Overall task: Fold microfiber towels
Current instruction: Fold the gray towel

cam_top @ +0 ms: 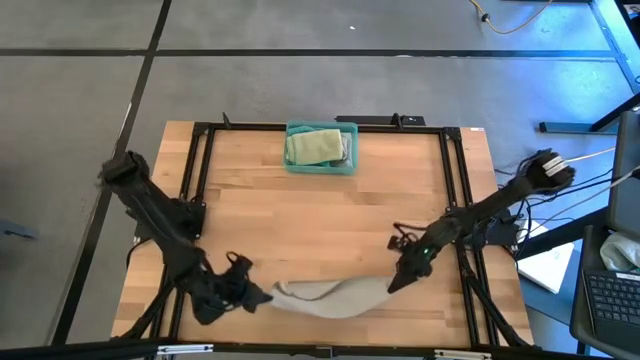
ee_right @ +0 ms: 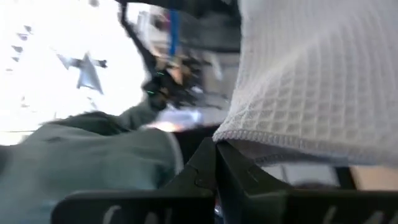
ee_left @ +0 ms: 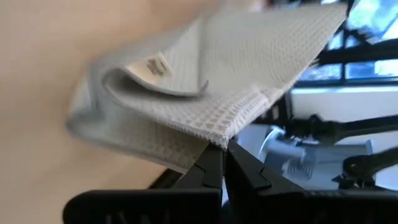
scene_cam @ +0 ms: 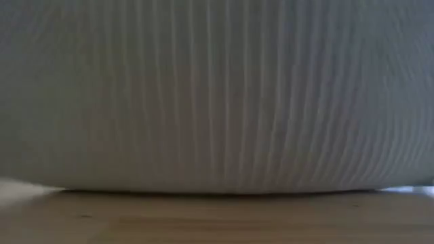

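**Both claws pinch the grey towel at the counter's near edge**

The step in hand looks like the start of a fold: a light grey towel (cam_top: 325, 296) stretches in a sagging band between the two arms, close to the near edge of the counter (cam_top: 320, 220). The left claw (cam_top: 262, 297) is closed on the towel's left end; in its wrist view the fingers meet tightly at a hemmed corner, with a small white tag (ee_left: 152, 66) showing on a turned-over layer just past them. The right claw (cam_top: 392, 284) is closed on the towel's right end, and its wrist view shows a waffle-weave corner pinched between the shut fingers. The low view is filled by the ribbed grey cloth hanging just above the wood.

Well away from the grey towel, by the far edge of the counter, a teal bin (cam_top: 321, 149) holds a pale green towel (cam_top: 314, 146), apparently already folded.

As a judgement, the next move calls for both arms to travel together, keeping the cloth taut enough not to bunch, and to lay it flat or carry the held edge over onto the rest. The towel's middle sags, so uneven motion could wrinkle it.

Room is good: the wide stretch of bare wood between the towel and the bin is free. Toward the near edge there is little margin, and the black frame rails (cam_top: 455, 200) flank the counter on both sides.
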Robot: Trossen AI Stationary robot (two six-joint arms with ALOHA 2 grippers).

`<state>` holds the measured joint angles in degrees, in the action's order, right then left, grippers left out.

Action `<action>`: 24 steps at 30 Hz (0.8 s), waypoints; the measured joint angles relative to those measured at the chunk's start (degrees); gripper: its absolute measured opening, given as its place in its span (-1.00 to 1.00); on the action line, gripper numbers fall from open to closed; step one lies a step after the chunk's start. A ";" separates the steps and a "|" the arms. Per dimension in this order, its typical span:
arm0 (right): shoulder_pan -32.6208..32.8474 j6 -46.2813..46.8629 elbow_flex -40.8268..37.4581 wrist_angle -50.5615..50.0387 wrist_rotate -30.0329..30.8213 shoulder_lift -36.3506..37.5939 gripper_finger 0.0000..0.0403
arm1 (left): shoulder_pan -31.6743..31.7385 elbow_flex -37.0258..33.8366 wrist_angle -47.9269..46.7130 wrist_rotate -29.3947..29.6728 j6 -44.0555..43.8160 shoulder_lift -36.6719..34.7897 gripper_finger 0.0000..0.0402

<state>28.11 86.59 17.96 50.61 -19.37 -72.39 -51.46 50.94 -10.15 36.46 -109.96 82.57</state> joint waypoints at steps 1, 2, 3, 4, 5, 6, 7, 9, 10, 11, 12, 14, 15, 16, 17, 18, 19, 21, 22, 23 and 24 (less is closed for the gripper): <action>-0.53 -0.11 0.00 0.31 0.70 1.97 -0.98 | -0.03 0.00 -1.64 1.49 1.23 -1.89 -1.00; -1.04 -0.31 0.03 0.61 1.58 3.83 -0.98 | 0.03 0.00 -3.12 2.68 2.52 -3.76 -1.00; -1.65 -0.73 0.07 0.70 2.48 5.72 -0.98 | 0.16 0.00 -4.54 3.66 3.96 -5.66 -1.00; -2.35 -1.47 0.07 0.66 3.35 7.55 -0.98 | 0.48 0.00 -5.99 4.34 5.54 -7.50 -1.00; -3.01 -2.28 0.07 0.65 4.44 9.39 -0.98 | 0.86 0.00 -7.10 4.95 7.14 -9.23 -1.00; -3.60 -3.10 0.07 0.65 5.51 11.21 -0.98 | 1.28 0.00 -7.87 5.38 8.90 -11.01 -1.00; -4.24 -4.32 0.08 0.67 6.52 12.91 -0.98 | 1.65 0.00 -8.78 6.04 10.99 -12.66 -1.00; -5.69 -7.84 0.34 0.59 8.57 16.36 -0.98 | 2.42 0.00 -9.38 7.89 15.78 -15.67 -1.00; -6.31 -10.34 0.72 0.56 9.36 17.86 -0.98 | 2.77 0.00 -9.71 8.97 18.27 -17.21 -1.00; -6.96 -13.01 1.13 0.52 10.20 19.34 -0.98 | 3.09 0.00 -10.05 10.25 20.78 -18.60 -1.00; -7.57 -15.82 1.62 0.40 10.93 20.59 -0.98 | 3.33 0.00 -10.16 11.66 23.36 -19.93 -1.00; -8.73 -21.85 3.01 -0.56 12.17 22.71 -0.98 | 3.62 0.00 -10.29 14.86 28.88 -22.49 -1.00; -9.32 -25.14 3.88 -1.89 12.66 23.69 -0.98 | 3.60 0.00 -10.40 16.90 31.64 -23.71 -1.00; -9.85 -28.26 4.89 -3.63 12.98 24.62 -0.98 | 3.56 0.00 -10.45 18.96 34.38 -24.92 -1.00; -10.38 -31.19 6.13 -5.57 13.16 25.44 -0.98 | 3.56 0.00 -10.63 21.20 37.17 -25.99 -1.00; -10.88 -33.72 7.39 -8.47 13.39 26.27 -0.98 | 3.56 0.00 -10.70 23.49 39.91 -26.93 -1.00; -11.38 -36.17 8.63 -12.09 13.44 27.06 -0.98 | 3.56 0.00 -10.83 25.49 42.73 -27.87 -1.00; -12.37 -39.53 11.53 -21.29 13.89 28.19 -0.98 | 3.56 0.00 -10.76 29.27 49.21 -29.65 -1.00; -12.85 -40.74 13.09 -26.81 14.24 28.77 -0.98 | 3.56 0.00 -10.52 30.89 52.66 -30.36 -1.00; -13.31 -41.79 14.75 -32.87 14.70 29.33 -0.98 | 3.56 0.00 -10.46 32.14 56.09 -31.00 -1.00; -13.70 -42.52 16.64 -39.16 15.33 29.60 -0.98 | 3.56 0.00 -10.45 33.28 59.42 -31.51 -1.00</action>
<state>14.41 44.07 34.59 11.45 -4.05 -42.79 -47.90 50.94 -20.60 69.74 -50.54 51.06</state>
